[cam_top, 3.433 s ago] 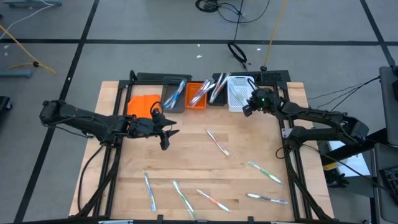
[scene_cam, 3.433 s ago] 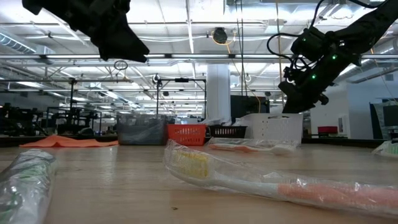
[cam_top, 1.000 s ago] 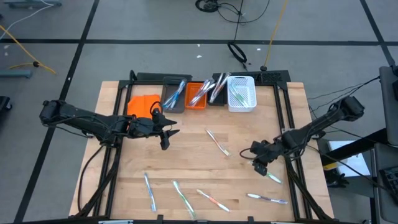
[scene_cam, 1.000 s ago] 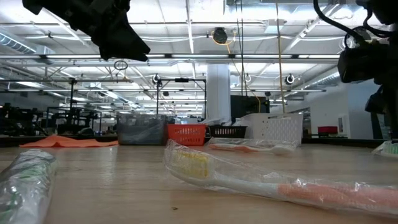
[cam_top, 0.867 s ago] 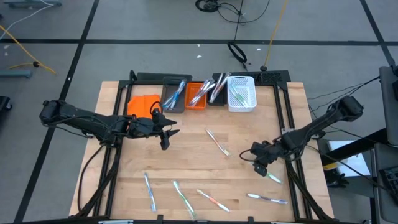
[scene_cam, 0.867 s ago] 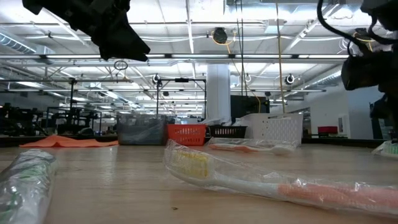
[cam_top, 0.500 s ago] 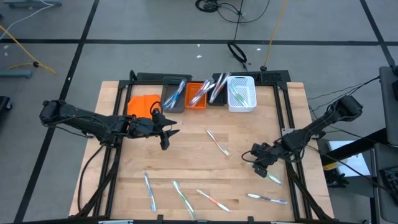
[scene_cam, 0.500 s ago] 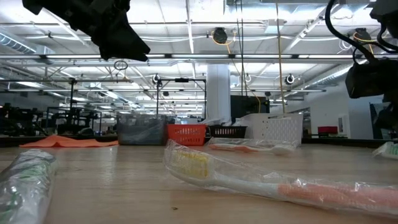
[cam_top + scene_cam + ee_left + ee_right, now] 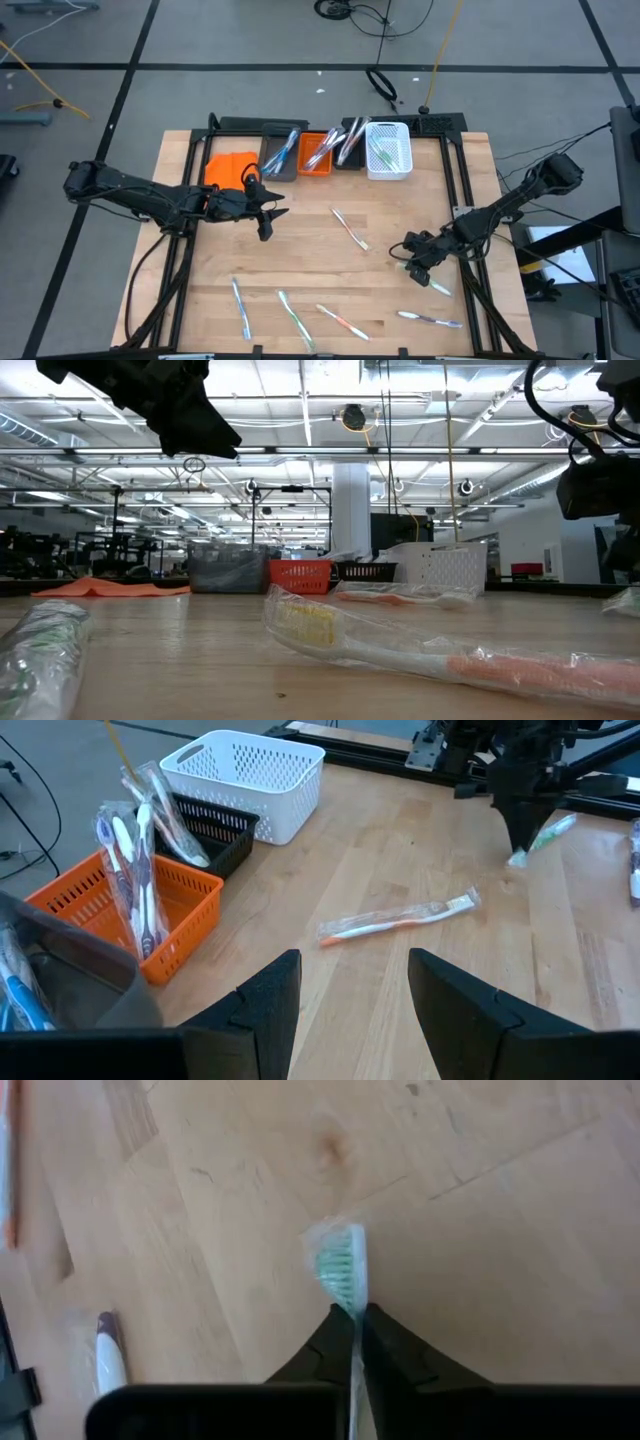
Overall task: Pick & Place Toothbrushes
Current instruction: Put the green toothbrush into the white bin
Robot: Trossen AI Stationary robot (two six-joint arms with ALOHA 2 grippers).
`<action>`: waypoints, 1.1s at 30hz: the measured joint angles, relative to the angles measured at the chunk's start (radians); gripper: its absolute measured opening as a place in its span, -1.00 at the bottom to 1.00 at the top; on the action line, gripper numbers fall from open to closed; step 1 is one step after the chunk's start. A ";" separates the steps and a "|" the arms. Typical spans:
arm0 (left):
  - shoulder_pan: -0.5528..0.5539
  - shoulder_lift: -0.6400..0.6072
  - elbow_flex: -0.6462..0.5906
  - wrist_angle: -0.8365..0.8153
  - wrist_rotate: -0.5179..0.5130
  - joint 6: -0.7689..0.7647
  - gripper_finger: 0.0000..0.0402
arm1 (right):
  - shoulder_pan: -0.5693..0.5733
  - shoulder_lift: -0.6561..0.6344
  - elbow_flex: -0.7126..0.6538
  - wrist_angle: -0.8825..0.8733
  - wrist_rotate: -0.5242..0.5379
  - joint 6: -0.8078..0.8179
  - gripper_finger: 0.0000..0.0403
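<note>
My right gripper (image 9: 409,263) is low over the table's right side, shut on a green-and-white toothbrush (image 9: 432,281) in a clear wrapper. The toothbrush's green bristle head (image 9: 340,1266) pokes out past the fingertips. My left gripper (image 9: 267,216) hovers open and empty left of centre, and its two fingers stand apart in the left wrist view (image 9: 350,1005). Loose toothbrushes lie flat on the wood: a white-orange one (image 9: 350,229) mid-table, and blue (image 9: 241,308), green (image 9: 294,318), red (image 9: 342,321) and blue (image 9: 430,319) ones near the front edge. My right gripper pinches the green toothbrush between its two fingers at the neck just behind the bristle head (image 9: 353,1316). The fingers come from above, slanting toward the table's left. The handle (image 9: 440,287) lies on the wood behind the gripper; the head is at table level.
Grey (image 9: 280,155), orange (image 9: 317,152), black (image 9: 350,145) and white mesh (image 9: 388,150) bins line the far edge, with toothbrushes in them. An orange cloth (image 9: 225,168) lies at the far left. A wrapped toothbrush (image 9: 450,650) lies close to the low camera.
My right gripper has come down a little onto the head end of the green toothbrush and moved a long way toward the near edge. My left arm has kept still.
</note>
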 joint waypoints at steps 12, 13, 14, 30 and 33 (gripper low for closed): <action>0.000 0.000 0.000 0.008 0.000 -0.001 -0.06 | -0.046 -0.003 0.166 -0.004 0.151 -0.228 -0.99; 0.000 0.000 0.000 0.010 0.000 -0.001 -0.06 | -0.054 -0.003 0.180 0.000 0.184 -0.247 -0.99; 0.000 0.000 0.000 0.015 0.000 -0.001 -0.06 | -0.061 -0.003 0.193 0.002 0.215 -0.268 -0.99; 0.000 0.080 0.001 0.379 0.073 0.085 -0.06 | -0.185 -0.004 0.218 0.761 0.505 -0.893 -1.00; 0.000 0.146 0.001 0.528 0.128 0.112 -0.06 | -0.200 -0.004 0.218 0.871 0.506 -0.982 -1.00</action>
